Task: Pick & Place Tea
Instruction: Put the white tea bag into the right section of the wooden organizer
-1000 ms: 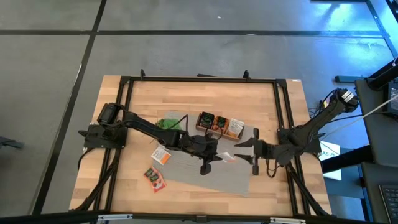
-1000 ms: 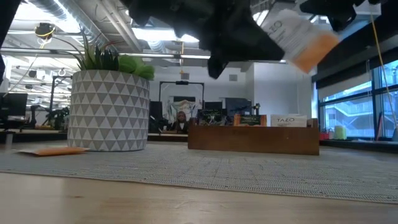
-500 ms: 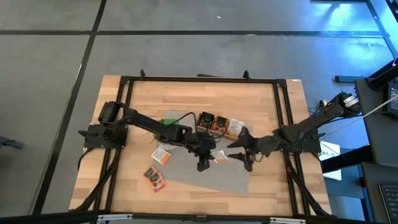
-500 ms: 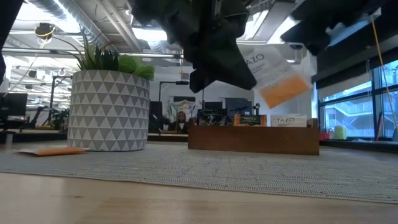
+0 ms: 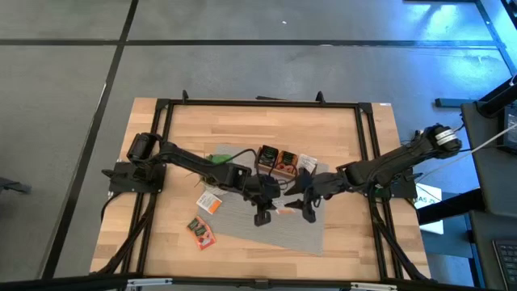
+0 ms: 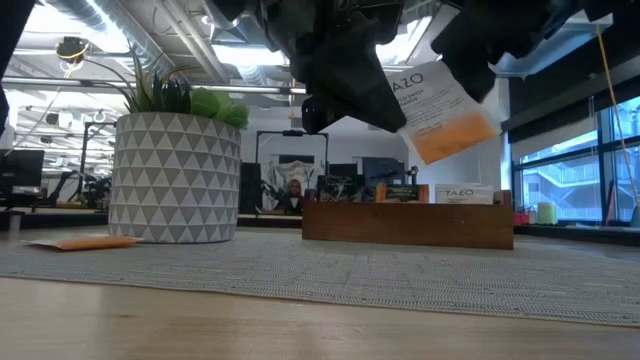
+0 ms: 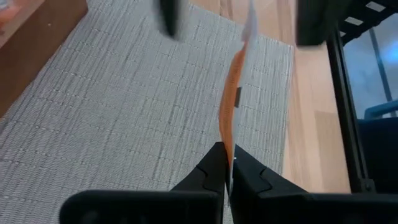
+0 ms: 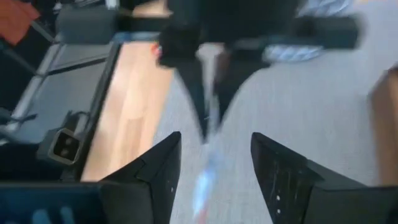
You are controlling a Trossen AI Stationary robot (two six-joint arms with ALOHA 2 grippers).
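My left gripper [image 5: 273, 204] is shut on a white sachet with an orange end [image 6: 440, 110], held above the grey mat [image 5: 266, 222] in mid-table. My right gripper [image 5: 300, 202] has come in from the right and is open. Its fingers [image 7: 168, 12] stand on either side of the sachet's [image 7: 235, 87] far end without touching it. In the right wrist view the blurred sachet [image 8: 208, 168] lies between my own open fingers [image 8: 149, 180]. Two more sachets [image 5: 208, 202] [image 5: 200, 232] lie on the table toward the left. My left gripper pinches the sachet's near edge [image 7: 226, 149] between its two fingertips, slanting down from the table's left. The sachet sticks out ahead of the fingers, seen edge-on in the wrist view. It is lifted clear of the mat and tilted, its orange end [image 6: 455, 135] lowest.
A brown wooden box [image 5: 283, 162] with sachets standing in its compartments sits just beyond the grippers, also seen in the low view as the box [image 6: 408, 222]. A potted plant [image 6: 175, 175] stands to its left. A black frame [image 5: 258, 103] runs around the table.
My right gripper has moved toward the table's left, closing in on the held sachet, and has stayed open. The sachet in my left gripper has come lower and shifted a little toward the left, turning slightly.
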